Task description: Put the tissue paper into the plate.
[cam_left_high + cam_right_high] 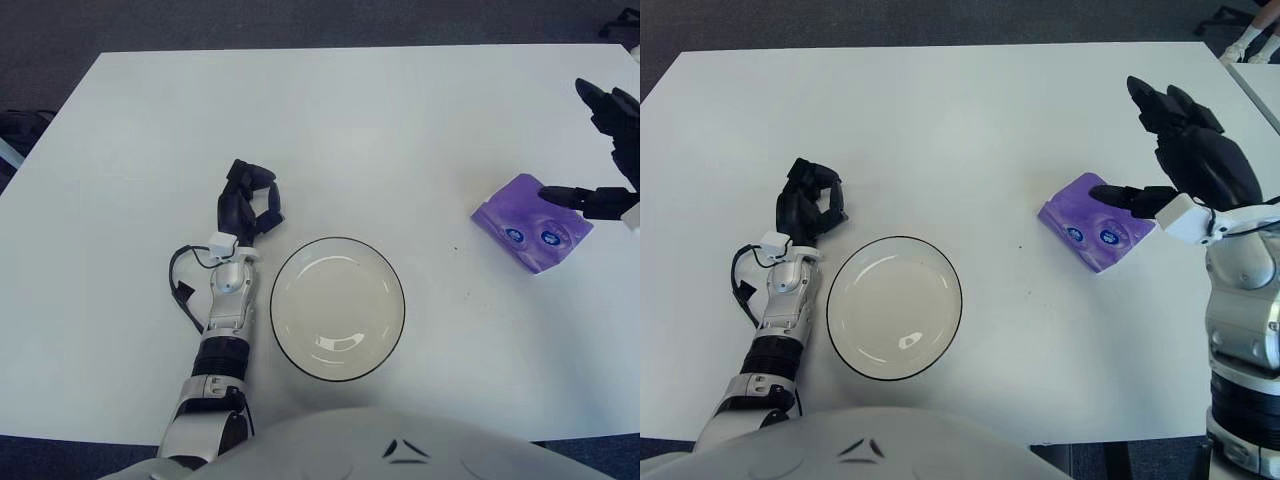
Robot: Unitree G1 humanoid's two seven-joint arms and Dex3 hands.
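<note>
the tissue paper pack, purple, lies flat on the white counter, well to the right of the empty plate. the right hand hovers spread open just over its right edge, holding nothing. the left hand sits curled closed, empty, just left of the plate.

The tissue pack is a purple soft packet with small round blue-and-white marks on its near face; it lies flat on the white table, turned at an angle, well to the right of the plate; the plate is round, white, shallow, with a thin dark rim; it sits upright near the table's front edge, holding nothing.
</note>
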